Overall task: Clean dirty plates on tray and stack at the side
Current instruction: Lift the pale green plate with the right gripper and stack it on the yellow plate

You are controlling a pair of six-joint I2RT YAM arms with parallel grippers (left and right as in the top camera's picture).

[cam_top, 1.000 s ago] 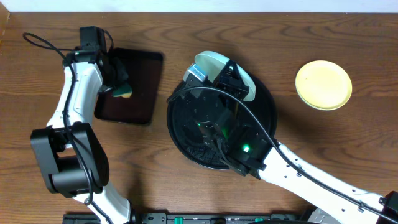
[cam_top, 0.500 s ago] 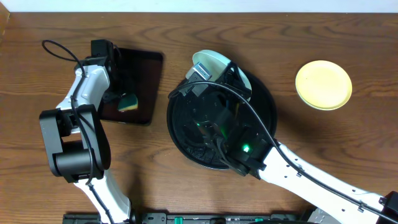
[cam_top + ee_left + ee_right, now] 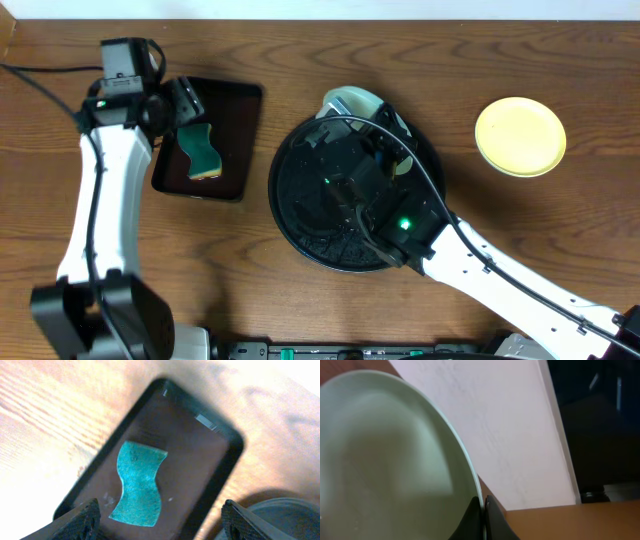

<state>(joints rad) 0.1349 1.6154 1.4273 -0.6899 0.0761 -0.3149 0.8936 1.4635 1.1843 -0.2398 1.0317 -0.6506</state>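
Note:
A pale mint plate point(image 3: 352, 101) is held tilted over the far edge of the round black tray point(image 3: 285, 215). My right gripper point(image 3: 368, 128) is shut on its rim. In the right wrist view the plate point(image 3: 385, 460) fills the left side, and the right gripper point(image 3: 483, 519) pinches its edge between both fingers. A pale yellow plate point(image 3: 520, 136) lies on the table at the right. My left gripper point(image 3: 180, 105) hangs open above a small rectangular tray, and in its wrist view the left gripper point(image 3: 162, 522) holds nothing.
A green sponge point(image 3: 203, 150) lies loose on the small rectangular black tray point(image 3: 235, 105) at the left. From the left wrist the sponge point(image 3: 139, 484) is seen flat on the small tray point(image 3: 200, 465), with the round tray's rim point(image 3: 292, 515) at the lower right.
My left gripper has opened and let the sponge drop onto the small tray, then drawn back from it. The right gripper has shifted the plate slightly to the right.

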